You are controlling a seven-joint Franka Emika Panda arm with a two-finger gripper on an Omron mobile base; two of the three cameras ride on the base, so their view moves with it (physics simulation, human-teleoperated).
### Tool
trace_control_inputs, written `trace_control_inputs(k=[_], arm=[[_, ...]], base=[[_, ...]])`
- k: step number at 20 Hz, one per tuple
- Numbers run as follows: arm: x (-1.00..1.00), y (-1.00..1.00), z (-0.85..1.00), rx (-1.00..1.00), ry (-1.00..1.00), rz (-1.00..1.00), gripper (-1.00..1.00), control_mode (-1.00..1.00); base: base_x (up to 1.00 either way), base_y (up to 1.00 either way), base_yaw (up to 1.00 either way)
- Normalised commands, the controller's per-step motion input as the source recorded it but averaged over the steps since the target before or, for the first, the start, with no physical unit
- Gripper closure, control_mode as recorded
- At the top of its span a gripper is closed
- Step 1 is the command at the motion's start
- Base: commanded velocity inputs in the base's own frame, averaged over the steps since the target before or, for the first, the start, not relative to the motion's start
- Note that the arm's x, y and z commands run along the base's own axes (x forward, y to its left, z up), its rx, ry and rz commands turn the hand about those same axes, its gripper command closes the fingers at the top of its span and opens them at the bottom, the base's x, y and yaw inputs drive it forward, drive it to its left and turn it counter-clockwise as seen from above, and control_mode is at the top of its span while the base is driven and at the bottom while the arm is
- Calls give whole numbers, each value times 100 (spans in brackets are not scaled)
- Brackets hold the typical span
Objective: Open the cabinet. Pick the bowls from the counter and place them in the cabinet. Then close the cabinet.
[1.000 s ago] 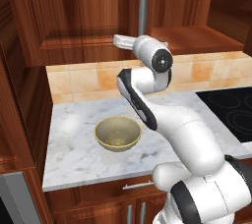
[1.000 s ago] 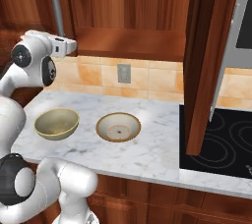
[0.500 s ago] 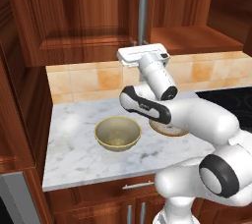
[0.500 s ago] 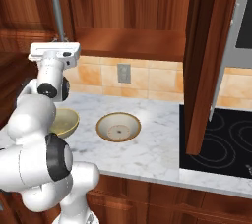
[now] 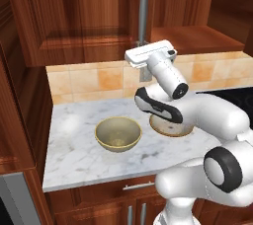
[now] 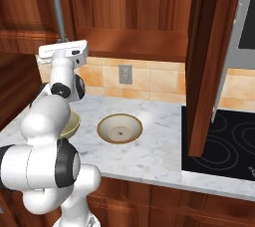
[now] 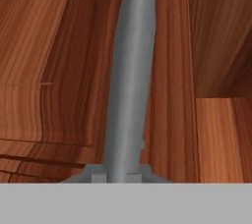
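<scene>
Two glazed round bowls (image 5: 118, 133), veined marble counter (image 5: 74, 155)

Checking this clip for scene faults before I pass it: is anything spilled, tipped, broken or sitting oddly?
Nothing stands out. Both bowls, the deep one and the shallow one, sit upright and empty on the counter. The right cabinet door hangs open; the gripper is at the left door's handle.

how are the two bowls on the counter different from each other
The deep bowl is olive-tan inside with tall walls; the shallow bowl is flatter, with a pale, brown-speckled inside. In the left base view the deep bowl sits in full view, while the arm partly covers the shallow bowl. Both are round, upright, tan-rimmed and resting on the marble counter.
</scene>
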Motion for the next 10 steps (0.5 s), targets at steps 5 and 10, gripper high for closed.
trace_control_inputs(k=[5,10], arm=[[23,99,40,-13,0,2,100,-100],[-57,100,32,-9,0,20,100,-100]], base=[[0,0,0],[0,0,0]])
